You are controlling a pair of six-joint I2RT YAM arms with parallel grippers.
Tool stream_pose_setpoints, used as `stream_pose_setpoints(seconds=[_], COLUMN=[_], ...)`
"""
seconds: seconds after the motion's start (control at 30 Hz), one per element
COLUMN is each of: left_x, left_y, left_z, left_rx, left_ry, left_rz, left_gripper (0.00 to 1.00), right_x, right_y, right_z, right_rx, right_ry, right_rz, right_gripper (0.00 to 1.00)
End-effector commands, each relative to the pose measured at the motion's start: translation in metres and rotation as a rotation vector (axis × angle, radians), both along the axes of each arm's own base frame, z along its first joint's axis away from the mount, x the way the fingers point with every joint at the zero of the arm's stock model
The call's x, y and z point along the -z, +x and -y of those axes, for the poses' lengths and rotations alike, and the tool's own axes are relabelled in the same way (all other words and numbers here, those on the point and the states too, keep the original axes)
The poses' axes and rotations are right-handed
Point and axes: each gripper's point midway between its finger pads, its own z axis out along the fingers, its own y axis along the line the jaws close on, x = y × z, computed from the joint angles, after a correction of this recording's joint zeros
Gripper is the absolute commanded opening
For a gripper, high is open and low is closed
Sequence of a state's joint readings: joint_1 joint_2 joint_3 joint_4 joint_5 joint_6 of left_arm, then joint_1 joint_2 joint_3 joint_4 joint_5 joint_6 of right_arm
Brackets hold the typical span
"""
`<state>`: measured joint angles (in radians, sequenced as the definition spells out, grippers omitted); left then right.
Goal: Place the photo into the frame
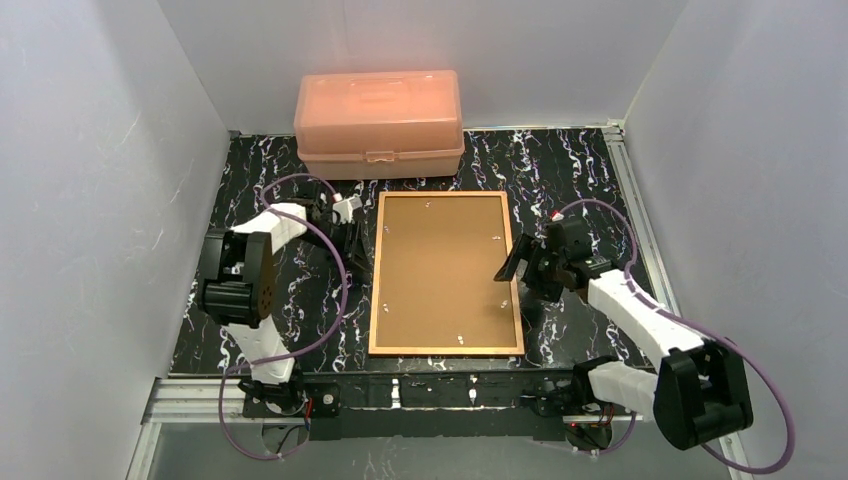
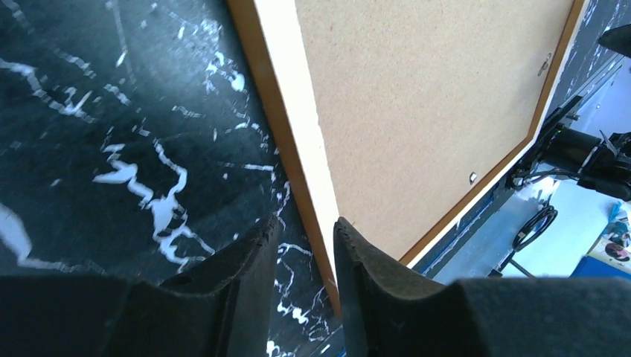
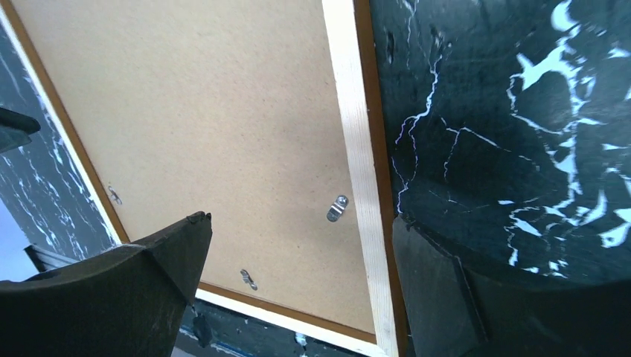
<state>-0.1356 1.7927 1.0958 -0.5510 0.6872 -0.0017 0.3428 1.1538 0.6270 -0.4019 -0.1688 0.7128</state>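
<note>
Left gripper (image 2: 306,223) hangs over the frame's (image 1: 376,300) left rail, fingers narrowly parted, nothing visibly gripped. Right gripper (image 3: 298,223) stands wide open above the right rail. The frame lies face down mid-table (image 1: 570,170), a brown backing board (image 1: 445,270) filling it, with small metal clips (image 3: 336,208) along the edges. A pink box (image 1: 378,122) sits just behind its far edge.

Bright even light; glare along frame (image 2: 298,126)

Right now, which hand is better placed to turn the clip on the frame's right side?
Likely right: the right hand hovers open over that edge, the clip between its fingers; the left hand sits at the opposite edge.
</note>
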Motion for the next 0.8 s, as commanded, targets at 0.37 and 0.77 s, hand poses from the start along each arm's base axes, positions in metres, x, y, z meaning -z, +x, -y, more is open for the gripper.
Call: stream_pose_setpoints(seconds=[0.37, 0.77], left_x=[-0.012, 0.004], left_y=[-0.046, -0.058], left_z=[0.008, 0.012], left_rx=[0.018, 0.038], left_ry=[-0.124, -0.103], left_rz=[-0.074, -0.121], left_gripper=[0.34, 0.35], right_x=[-0.069, -0.059], right_y=[0.003, -0.028], right_z=[-0.108, -0.231], right_rx=[-0.302, -0.702], right_ry=[0.067, 0.209], right_rz=[0.287, 0.318], right_gripper=[0.97, 0.94])
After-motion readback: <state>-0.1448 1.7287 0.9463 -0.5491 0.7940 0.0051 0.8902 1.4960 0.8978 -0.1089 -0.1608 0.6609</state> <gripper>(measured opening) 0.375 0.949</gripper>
